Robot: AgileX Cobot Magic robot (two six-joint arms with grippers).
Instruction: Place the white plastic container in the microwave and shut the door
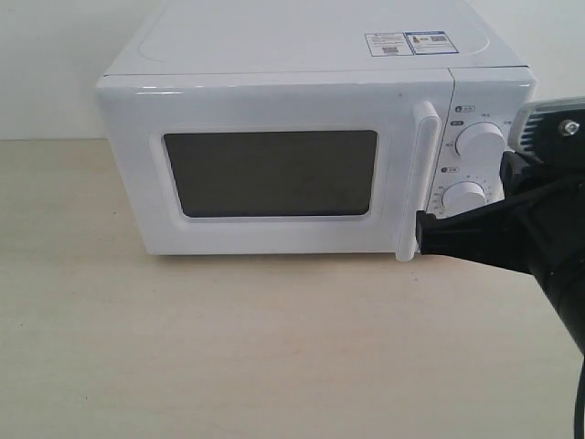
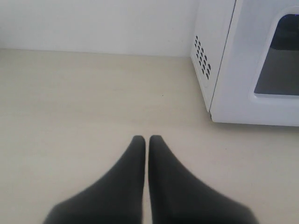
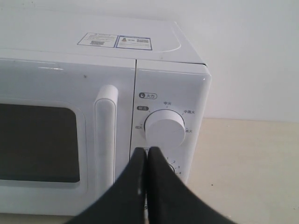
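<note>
The white microwave [image 1: 302, 82] stands at the back of the table with its door [image 1: 274, 174] closed, dark window facing me. Its vertical bar handle [image 1: 413, 183] runs beside two round dials [image 1: 481, 144]. My right gripper [image 1: 422, 233] is shut with nothing in it, its black tip close to the lower end of the handle; in the right wrist view the same gripper [image 3: 146, 152] points at the panel [image 3: 170, 93] between handle [image 3: 105, 135] and lower dial. My left gripper [image 2: 146, 139] is shut and empty over bare table, left of the microwave [image 2: 233, 65]. The white plastic container is out of view.
The pale wooden table [image 1: 228, 347] stretches in front of the microwave. A white wall [image 1: 46, 64] stands behind. Vent holes [image 2: 202, 60] mark the microwave's left side. Stickers [image 1: 407, 42] lie on its top.
</note>
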